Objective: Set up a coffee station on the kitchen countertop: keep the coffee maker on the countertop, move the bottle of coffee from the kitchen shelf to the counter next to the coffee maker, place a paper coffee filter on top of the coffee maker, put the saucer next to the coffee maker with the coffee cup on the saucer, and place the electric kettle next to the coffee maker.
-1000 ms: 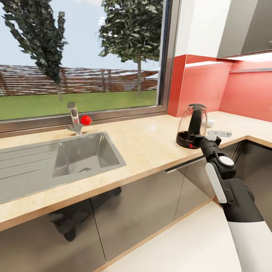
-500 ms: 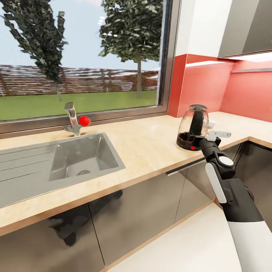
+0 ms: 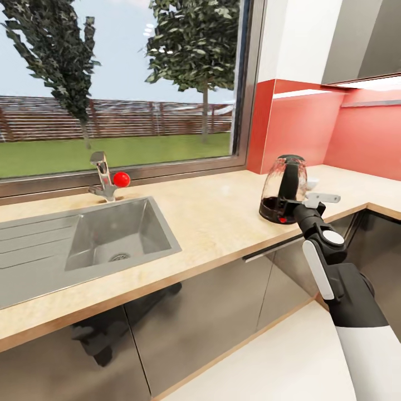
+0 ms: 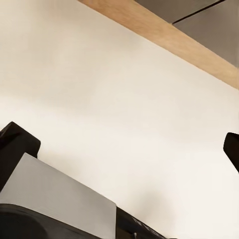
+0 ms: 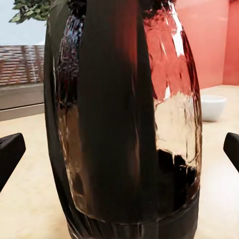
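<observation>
R gripper wide open, fingertips either side of kettle handle, not yet gripping; kettle upright on counter near corner. I'd centre on handle, go deeper, then clamp square so it won't swing. Cup sits behind.

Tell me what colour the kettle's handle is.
Black. The electric kettle's handle shows best in the right wrist view, a broad dark band against the clear glass body.

Kettle: clear textured glass, black handle and base, red switch. Counter: light wood, dark grey fronts. Sink: steel grey. Backsplash: red.
</observation>
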You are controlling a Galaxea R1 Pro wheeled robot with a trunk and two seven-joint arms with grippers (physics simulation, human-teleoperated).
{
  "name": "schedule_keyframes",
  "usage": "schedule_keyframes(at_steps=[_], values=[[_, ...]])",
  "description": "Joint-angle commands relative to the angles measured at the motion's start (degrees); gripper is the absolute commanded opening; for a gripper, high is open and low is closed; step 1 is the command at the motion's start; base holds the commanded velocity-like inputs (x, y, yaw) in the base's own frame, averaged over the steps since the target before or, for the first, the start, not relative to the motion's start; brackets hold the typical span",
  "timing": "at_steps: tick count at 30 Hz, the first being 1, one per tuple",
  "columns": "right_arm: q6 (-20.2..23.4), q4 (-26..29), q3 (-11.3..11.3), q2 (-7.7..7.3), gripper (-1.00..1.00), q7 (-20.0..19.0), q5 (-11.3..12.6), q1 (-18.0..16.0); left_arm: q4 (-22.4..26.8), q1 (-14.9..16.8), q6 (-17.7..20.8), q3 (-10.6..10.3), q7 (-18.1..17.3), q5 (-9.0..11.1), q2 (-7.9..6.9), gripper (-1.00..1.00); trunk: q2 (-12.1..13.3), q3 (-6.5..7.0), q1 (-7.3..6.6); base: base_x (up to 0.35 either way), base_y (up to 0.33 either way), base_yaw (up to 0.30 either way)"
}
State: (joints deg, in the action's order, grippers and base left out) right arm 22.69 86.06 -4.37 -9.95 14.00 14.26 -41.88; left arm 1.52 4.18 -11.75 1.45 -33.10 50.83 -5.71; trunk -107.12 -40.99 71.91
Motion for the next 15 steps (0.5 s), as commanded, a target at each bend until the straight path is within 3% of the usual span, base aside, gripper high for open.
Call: schedule_keyframes(at_steps=[1,15], values=[[0.16,0.07,-0.18,-0.07,1.00,0.58,0.59,-0.05,-0.07,0.04,-0.21,0.13,-0.21,-0.12,0.00,1.00,-0.03,-0.06,-0.01,0.002,-0.002,0.000],[0.16,0.07,-0.14,-0.07,1.00,0.56,0.60,-0.05,-0.07,0.04,-0.21,0.12,-0.21,-0.12,0.00,1.00,-0.03,-0.06,-0.01,0.041,0.000,0.000]])
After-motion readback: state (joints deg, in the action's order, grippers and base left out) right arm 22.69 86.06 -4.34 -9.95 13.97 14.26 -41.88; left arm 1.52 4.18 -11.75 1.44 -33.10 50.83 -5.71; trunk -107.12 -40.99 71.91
